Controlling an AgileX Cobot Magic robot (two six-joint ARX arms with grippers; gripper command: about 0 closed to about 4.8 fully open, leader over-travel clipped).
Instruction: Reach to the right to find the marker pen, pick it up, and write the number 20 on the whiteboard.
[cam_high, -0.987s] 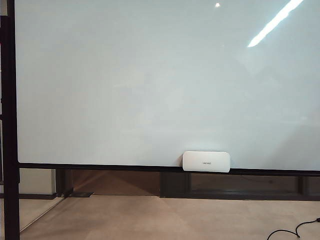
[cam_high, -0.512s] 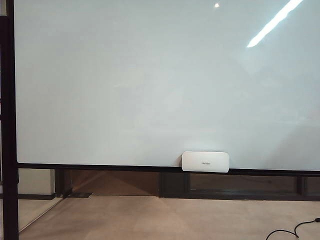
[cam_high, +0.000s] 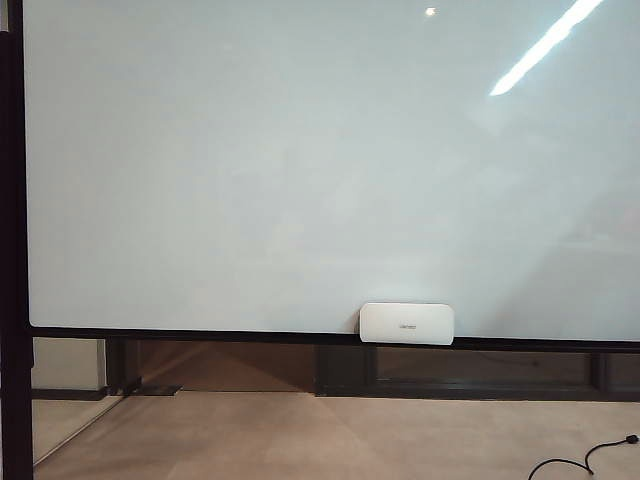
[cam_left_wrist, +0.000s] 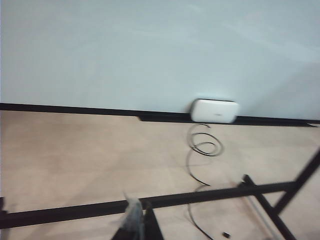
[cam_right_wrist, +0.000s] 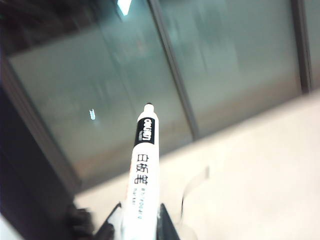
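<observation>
The whiteboard (cam_high: 300, 160) fills the exterior view, glossy white in a thin black frame, with nothing written on it; neither gripper shows there. In the right wrist view my right gripper (cam_right_wrist: 140, 220) is shut on the marker pen (cam_right_wrist: 142, 165), a white barrel with black print and a dark tip pointing away from the jaws. The left wrist view shows the whiteboard (cam_left_wrist: 150, 50) from low down, far off. My left gripper (cam_left_wrist: 141, 222) sits at that picture's edge, blurred, fingertips together with nothing between them.
A white rounded box (cam_high: 407, 324) sits on the board's lower frame, also the box (cam_left_wrist: 215, 110) in the left wrist view. A black cable (cam_left_wrist: 202, 145) coils on the beige floor below it. Black stand bars (cam_left_wrist: 150, 201) cross near the left gripper. Dark-framed glass panels (cam_right_wrist: 125, 100) stand beyond the pen.
In the exterior view the board and the white box have drifted slightly to the left. The board's surface is unchanged and no arm has come into that view.
</observation>
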